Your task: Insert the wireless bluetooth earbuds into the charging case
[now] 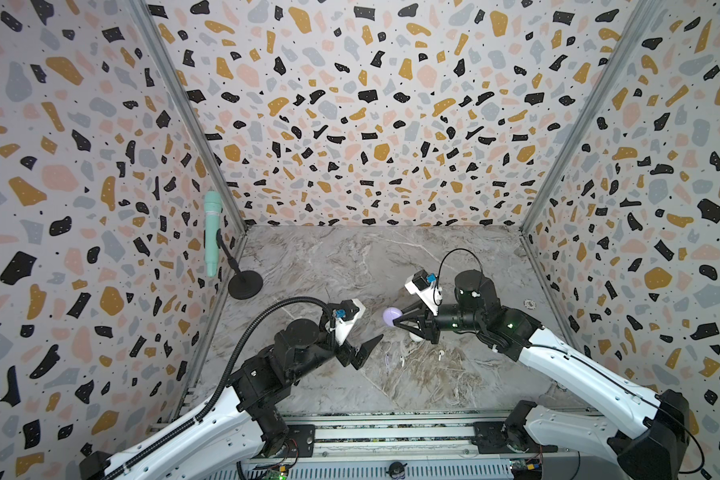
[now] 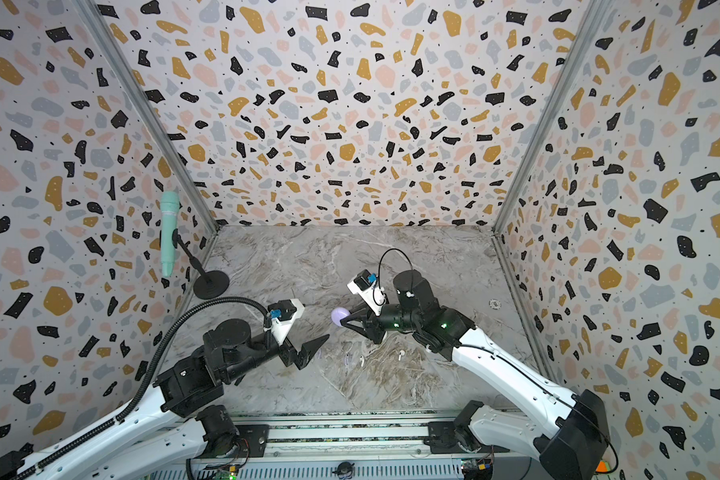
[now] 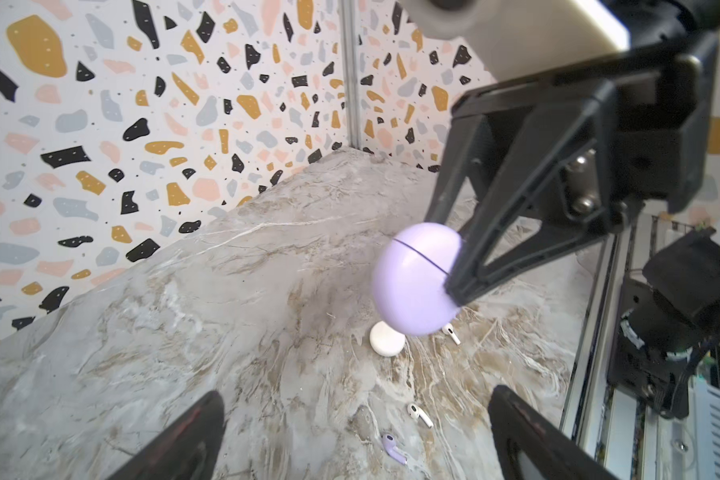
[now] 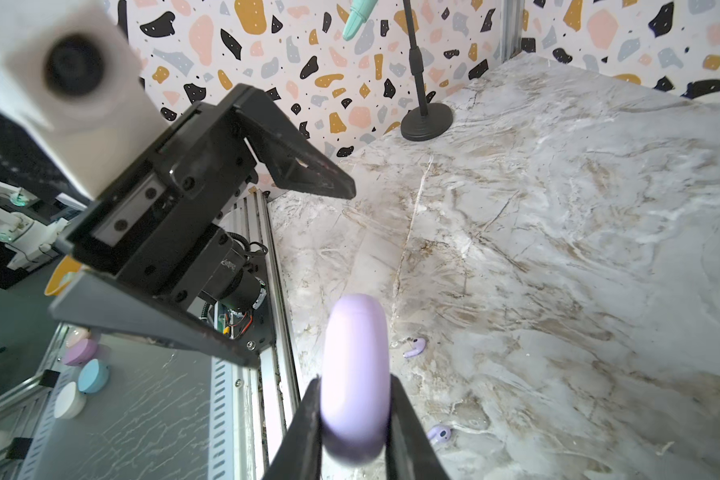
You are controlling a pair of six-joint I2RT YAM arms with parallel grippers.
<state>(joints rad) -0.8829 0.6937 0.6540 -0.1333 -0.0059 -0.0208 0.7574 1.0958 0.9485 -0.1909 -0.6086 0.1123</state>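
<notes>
Earbuds (image 3: 420, 414): two lavender (image 4: 415, 347), two white (image 3: 451, 333).

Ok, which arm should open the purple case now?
Probably left. The left gripper is empty, jaws wide open, pointed toward the lavender case. The right gripper is shut on that case, holding it above the table, so it is busy.

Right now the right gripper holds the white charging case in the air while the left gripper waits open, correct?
Not quite: the right gripper holds the lavender charging case; the white charging case lies on the table, as the left wrist view shows. The left gripper is open.
</notes>
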